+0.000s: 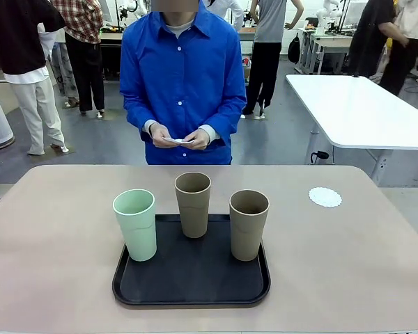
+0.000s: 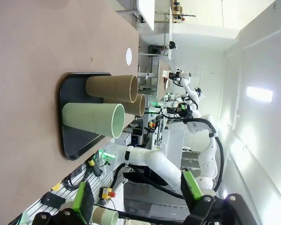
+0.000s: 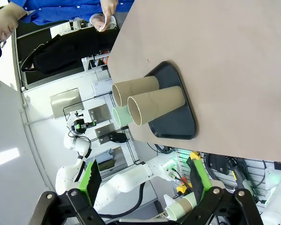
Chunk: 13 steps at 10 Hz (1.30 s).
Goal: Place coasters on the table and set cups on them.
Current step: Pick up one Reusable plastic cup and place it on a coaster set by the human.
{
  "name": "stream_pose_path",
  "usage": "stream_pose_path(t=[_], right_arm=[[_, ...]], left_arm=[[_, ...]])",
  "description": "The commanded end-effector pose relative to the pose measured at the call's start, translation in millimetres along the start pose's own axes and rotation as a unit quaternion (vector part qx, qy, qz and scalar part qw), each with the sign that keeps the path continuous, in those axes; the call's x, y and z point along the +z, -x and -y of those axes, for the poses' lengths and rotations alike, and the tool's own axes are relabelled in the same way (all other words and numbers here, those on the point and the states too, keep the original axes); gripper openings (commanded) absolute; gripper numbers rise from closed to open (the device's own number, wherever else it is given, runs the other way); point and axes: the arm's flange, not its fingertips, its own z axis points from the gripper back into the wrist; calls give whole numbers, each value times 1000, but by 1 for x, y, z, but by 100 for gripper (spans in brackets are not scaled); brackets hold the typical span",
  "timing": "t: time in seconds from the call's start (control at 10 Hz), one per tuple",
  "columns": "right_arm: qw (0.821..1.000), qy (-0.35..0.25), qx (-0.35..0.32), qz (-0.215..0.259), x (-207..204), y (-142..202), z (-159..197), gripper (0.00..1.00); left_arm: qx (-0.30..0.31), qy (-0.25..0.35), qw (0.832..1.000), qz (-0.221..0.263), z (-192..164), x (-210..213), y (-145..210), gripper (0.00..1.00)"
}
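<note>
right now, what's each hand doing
left hand: open, empty
right hand: open, empty
person's hands: holding something white, likely coasters

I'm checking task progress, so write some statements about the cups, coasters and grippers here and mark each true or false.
1. All three cups stand on the black tray. True.
2. The mint green cup stands nearest the coaster on the table. False: it is the farthest.
3. That coaster has nothing on it. True.
4. The person's hands are empty. False: they hold something thin and white.
5. The right gripper has its fingers shut on a cup. False: they stand open, holding nothing.
</note>
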Motion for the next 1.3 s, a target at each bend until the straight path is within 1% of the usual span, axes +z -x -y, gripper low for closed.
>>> stream_pose_path(t=[0.0, 0.6, 0.7, 0.8, 0.9, 1.0, 1.1, 1.2], right_arm=[[1000, -9, -2, -1, -1, -1, 0, 100], [1000, -9, -2, -1, -1, -1, 0, 100], [1000, 0, 0, 0, 0, 0, 0, 100], [991, 65, 112, 37, -4, -7, -15, 100], [944, 118, 305, -55, -11, -6, -33, 100], [858, 149, 459, -179, -14, -1, -47, 100], [809, 161, 525, -208, -21, 3, -61, 100], [793, 164, 552, -199, -32, 0, -76, 100]], left_arm=[[-5, 3, 1000, -2, 2, 2, -1, 100], [-5, 3, 1000, -2, 2, 2, -1, 100], [-5, 3, 1000, -2, 2, 2, -1, 100], [-5, 3, 1000, -2, 2, 2, -1, 100], [-5, 3, 1000, -2, 2, 2, -1, 100], [-5, 3, 1000, -2, 2, 2, -1, 100], [-5, 3, 1000, -2, 2, 2, -1, 100], [-5, 3, 1000, -2, 2, 2, -1, 100]])
